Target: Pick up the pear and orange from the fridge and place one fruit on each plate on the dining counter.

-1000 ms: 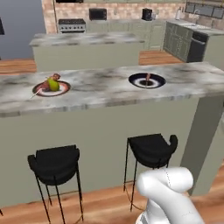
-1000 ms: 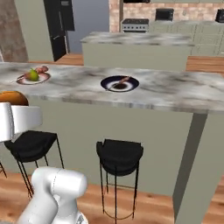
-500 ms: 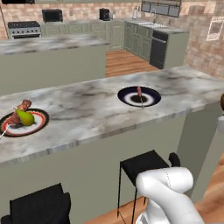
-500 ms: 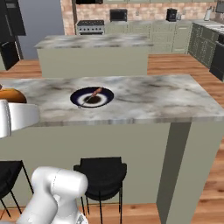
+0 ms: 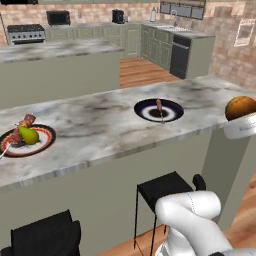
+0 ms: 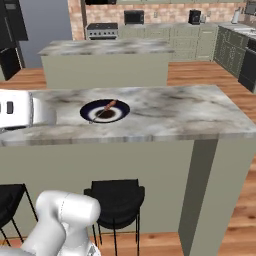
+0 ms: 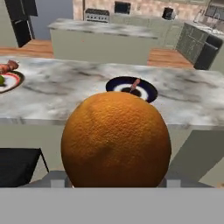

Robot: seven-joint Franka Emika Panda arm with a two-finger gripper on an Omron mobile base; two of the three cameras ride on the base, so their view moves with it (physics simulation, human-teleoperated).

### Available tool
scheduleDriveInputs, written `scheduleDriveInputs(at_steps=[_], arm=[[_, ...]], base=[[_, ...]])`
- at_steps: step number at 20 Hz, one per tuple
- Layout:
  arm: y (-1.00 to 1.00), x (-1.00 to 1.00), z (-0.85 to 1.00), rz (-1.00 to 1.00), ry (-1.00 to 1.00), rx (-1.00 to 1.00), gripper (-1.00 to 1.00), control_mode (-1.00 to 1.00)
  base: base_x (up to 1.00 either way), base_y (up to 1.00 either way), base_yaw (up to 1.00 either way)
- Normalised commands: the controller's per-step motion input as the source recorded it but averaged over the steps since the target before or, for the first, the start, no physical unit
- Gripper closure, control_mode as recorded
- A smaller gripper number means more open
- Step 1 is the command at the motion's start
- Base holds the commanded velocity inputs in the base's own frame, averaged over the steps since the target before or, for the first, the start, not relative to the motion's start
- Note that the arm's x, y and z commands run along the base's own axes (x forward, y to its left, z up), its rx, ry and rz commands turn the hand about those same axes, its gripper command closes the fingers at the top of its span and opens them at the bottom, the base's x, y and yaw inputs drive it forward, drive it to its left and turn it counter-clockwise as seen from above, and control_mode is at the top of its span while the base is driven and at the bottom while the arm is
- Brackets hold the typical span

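My gripper (image 5: 240,126) is shut on the orange (image 5: 241,107), a round orange-brown ball held level with the right end of the dining counter (image 5: 100,131). Seen from the hand, the orange (image 7: 116,140) looms large and hides the fingertips. Beyond it lies the navy-rimmed plate (image 7: 151,92) with a skewer on it, which is also the plate (image 5: 146,111) at mid counter and the plate (image 6: 89,113) near my white hand. The red-rimmed plate (image 5: 42,145) at the counter's left holds the yellow-green pear (image 5: 29,135) beside a skewer.
Black bar stools (image 5: 162,189) (image 6: 116,197) stand under the counter's near side. A second marble-topped island (image 6: 105,60) stands behind it, with cabinets, a stove (image 5: 27,33) and a black appliance (image 6: 11,37) along the far walls. My own white arm (image 5: 192,220) fills the lower foreground.
The camera has swung and closed in on the dining counter, so the whole scene shifted. The orange stays in my gripper and has come further into the left base view.
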Motion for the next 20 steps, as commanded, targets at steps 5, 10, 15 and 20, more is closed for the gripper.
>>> scheduleDriveInputs(at_steps=[5,10,15,20], arm=[[0.03,1.0,-0.22,0.12,0.58,0.0,1.0,-1.0],[0.0,0.92,-0.28,0.03,0.31,0.0,1.0,-1.0],[0.0,0.88,-0.42,0.0,0.27,-0.05,1.0,-1.0],[0.0,0.91,-0.35,-0.03,0.19,-0.03,1.0,-1.0]], base=[[0.0,0.0,0.0],[0.0,0.0,0.0],[0.0,0.0,0.0],[0.0,0.0,0.0]])
